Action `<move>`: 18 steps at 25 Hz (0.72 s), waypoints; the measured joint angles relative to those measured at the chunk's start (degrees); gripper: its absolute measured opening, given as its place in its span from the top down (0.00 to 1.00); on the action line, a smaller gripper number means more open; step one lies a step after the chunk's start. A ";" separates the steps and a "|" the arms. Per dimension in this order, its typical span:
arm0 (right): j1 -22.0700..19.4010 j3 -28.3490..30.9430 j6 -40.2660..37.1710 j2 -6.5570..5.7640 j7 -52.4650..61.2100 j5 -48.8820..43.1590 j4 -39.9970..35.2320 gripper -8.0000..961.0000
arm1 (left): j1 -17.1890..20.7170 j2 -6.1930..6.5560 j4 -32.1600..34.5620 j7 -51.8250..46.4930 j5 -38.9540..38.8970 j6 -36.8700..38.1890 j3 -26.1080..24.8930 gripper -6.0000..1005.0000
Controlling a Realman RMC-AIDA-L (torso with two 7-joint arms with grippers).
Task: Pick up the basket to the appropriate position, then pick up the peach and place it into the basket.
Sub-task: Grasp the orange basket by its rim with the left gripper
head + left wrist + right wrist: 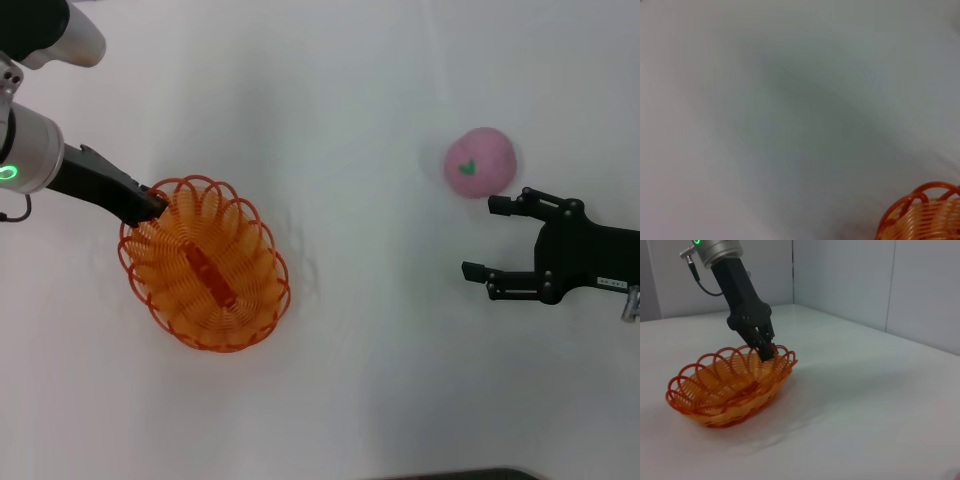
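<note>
One basket (pixel 205 265) is present: an oval, shallow, orange item of looped plastic with a scalloped rim and a solid strip along its floor. It sits on the white table (pixel 350 90) at the left of the scene, its long axis running from far-left to near-right. In the right wrist view it rests level on the surface, with its underside in contact with the table.

One peach (pixel 480 161) is present: a round pink fruit with a small green leaf mark. It lies on the table at the far right, well apart from the basket and outside it. The basket holds nothing.

Two grippers are in view. The left gripper (pixel 155 204) reaches in from the far left and meets the basket at its far-left rim. In the right wrist view its jaws are closing around a rim loop, not yet pinching it. The left wrist view shows only bare table and a corner of the basket rim.

The right gripper (pixel 487 238) is at the right of the scene, just on the near side of the peach and not touching it. Its jaws are spread wide, pointing left, with nothing between them.
</note>
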 joint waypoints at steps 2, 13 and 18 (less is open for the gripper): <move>0.10 0.13 -0.16 0.00 0.00 0.00 -0.02 0.02 | -0.10 -0.05 0.00 -0.64 -0.10 0.04 0.03 0.85; 0.25 0.16 -0.49 -0.09 0.00 0.00 -0.28 0.02 | -2.15 0.49 0.00 -13.68 0.05 2.37 -0.69 0.91; 0.29 0.16 -0.54 -0.03 0.00 0.00 -0.30 0.02 | -3.44 0.45 0.00 -16.96 -0.24 5.51 -4.24 0.93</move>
